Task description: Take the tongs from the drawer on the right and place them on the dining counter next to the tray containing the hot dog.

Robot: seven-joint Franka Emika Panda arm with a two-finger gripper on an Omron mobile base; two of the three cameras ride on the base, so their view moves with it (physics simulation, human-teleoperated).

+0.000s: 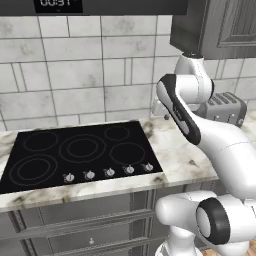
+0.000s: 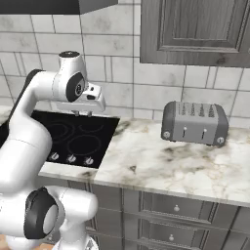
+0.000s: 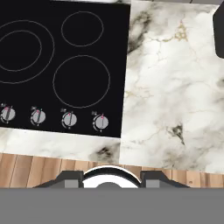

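My gripper (image 2: 82, 113) hangs pointing down over the right edge of the black cooktop (image 2: 78, 139), well above the surface. Its two short fingers stand apart with nothing between them. In the hand view the gripper (image 3: 112, 180) looks straight down at the cooktop (image 3: 57, 65) and the marble worktop (image 3: 175, 87). Below the worktop run dark grey drawer fronts (image 2: 176, 207), all closed. The tongs, the dining counter, the tray and the hot dog are out of view.
A grey toaster (image 2: 195, 122) stands on the worktop to the right of the gripper, against the tiled wall. A dark wall cabinet (image 2: 195, 29) hangs above it. A row of knobs (image 3: 52, 117) lines the cooktop's front edge. Wooden floor (image 3: 43, 170) lies before the cabinets.
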